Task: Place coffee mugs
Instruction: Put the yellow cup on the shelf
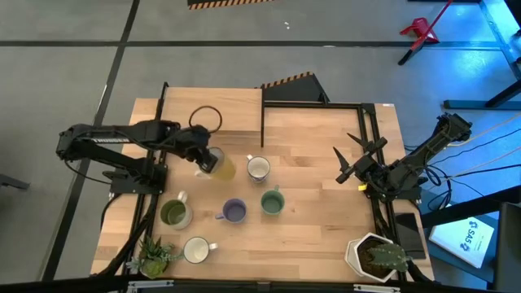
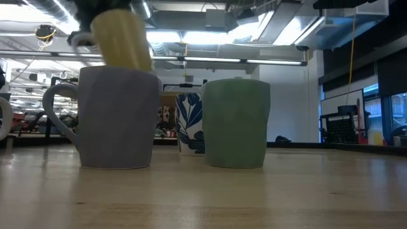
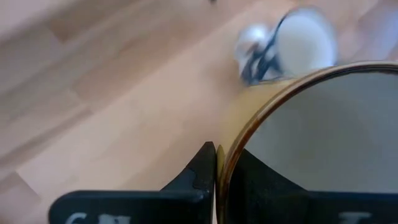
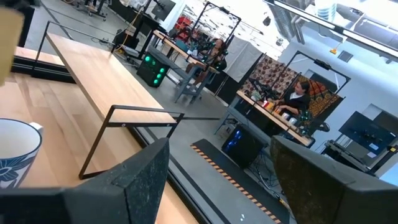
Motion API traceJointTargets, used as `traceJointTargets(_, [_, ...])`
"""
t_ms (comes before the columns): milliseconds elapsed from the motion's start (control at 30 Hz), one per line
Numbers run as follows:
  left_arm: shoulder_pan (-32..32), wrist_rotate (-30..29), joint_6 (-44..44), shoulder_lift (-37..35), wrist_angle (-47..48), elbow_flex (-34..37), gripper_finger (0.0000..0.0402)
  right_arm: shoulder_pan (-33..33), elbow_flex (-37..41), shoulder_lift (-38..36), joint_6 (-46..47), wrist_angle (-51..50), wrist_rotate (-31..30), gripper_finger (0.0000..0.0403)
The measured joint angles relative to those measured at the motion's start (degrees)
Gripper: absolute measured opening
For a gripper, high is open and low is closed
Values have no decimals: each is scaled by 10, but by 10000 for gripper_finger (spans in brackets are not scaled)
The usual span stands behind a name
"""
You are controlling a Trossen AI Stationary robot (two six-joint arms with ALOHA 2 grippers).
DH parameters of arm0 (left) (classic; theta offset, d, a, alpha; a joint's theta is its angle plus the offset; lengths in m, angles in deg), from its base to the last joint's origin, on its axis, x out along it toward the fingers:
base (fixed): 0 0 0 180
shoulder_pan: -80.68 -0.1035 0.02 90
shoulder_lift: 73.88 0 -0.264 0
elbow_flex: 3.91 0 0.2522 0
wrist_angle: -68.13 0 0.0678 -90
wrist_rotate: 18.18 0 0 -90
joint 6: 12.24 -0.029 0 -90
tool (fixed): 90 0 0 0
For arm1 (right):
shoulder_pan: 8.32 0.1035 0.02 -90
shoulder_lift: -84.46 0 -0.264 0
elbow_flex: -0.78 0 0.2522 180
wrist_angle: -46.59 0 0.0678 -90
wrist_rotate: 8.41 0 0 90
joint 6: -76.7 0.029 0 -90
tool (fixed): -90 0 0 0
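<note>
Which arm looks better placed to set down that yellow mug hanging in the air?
The left. Its tool already grips the yellow mug by the rim, lifted above the table beside the other mugs. The right tool waits open near the table's right edge, holding nothing.

Front left: purple-blue mug (image 2: pixel 114 117), upright on the wooden table (image 2: pixel 203 197), handle to the left.
Front centre-right: sage green mug (image 2: pixel 235 123), upright, near the purple-blue one but apart.
Between and behind them: white mug with blue leaf pattern (image 2: pixel 189 124), partly hidden.
Above the purple-blue mug: pale yellow mug (image 2: pixel 121 38), tilted, off the table; what holds it is blurred, probably a gripper.
Far left edge: a pale curved shape, cut off.
Background: workshop room, ceiling lights.
</note>
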Motion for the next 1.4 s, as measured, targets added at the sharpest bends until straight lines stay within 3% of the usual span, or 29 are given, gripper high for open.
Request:
traceJointTargets(233, [-33,-15,-2,2,15,-93,19,-1,0,0,0,0,0,271])
traceJointTargets(467, [-82,-55,-63,29,46,-179,19,-1,0,0,0,-4,0,271])
traceJointTargets(733, [-145,-56,-137,92,49,-266,19,-1,0,0,5,-15,0,271])
traceJointTargets(1400, [-254,-22,-288,283,79,-367,19,-1,0,0,5,-17,0,271])
